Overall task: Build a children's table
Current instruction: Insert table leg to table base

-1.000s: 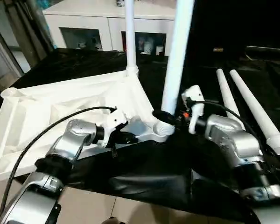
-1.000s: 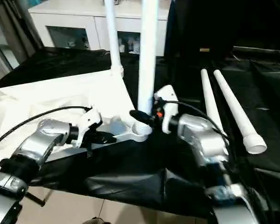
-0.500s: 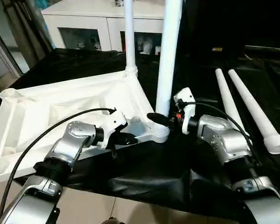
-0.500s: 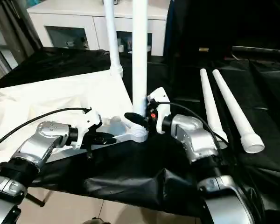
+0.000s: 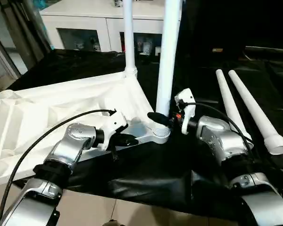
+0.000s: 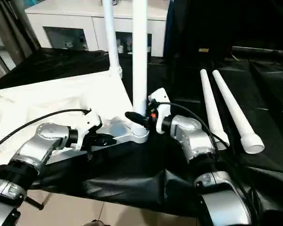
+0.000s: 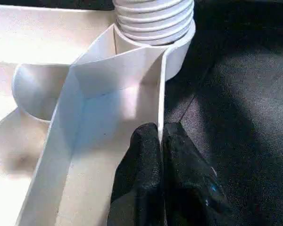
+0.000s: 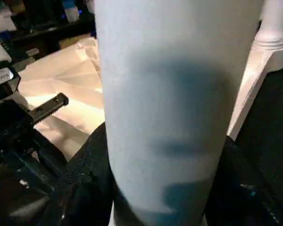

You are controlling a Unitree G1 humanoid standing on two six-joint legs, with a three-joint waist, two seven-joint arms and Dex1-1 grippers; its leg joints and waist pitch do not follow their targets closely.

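The white table top (image 5: pixel 52 113) lies upside down on the black cloth, ribbed underside up. One tube leg (image 5: pixel 129 37) stands in its far corner. A second leg (image 5: pixel 168 56) stands upright in the near corner's ringed socket (image 7: pixel 155 21). My right gripper (image 5: pixel 160 118) is shut on this leg just above the socket, and its black fingers (image 8: pixel 92 174) hug the tube from both sides. My left gripper (image 5: pixel 127 140) is shut on the top's thin rim wall (image 7: pixel 132 66) beside that socket, fingers (image 7: pixel 141 155) pinching it. Two loose legs (image 5: pixel 228 101) (image 5: pixel 254 113) lie to the right.
A white cabinet (image 5: pixel 99 23) with glass-fronted compartments stands behind the work. The black cloth (image 5: pixel 151 174) hangs over the front edge, with tiled floor (image 5: pixel 99 212) below. A black cable (image 5: pixel 52 129) loops over my left forearm.
The leg in my right gripper has swung from leaning right to upright, and my right arm has shifted left with it. My left gripper has kept its hold on the rim.
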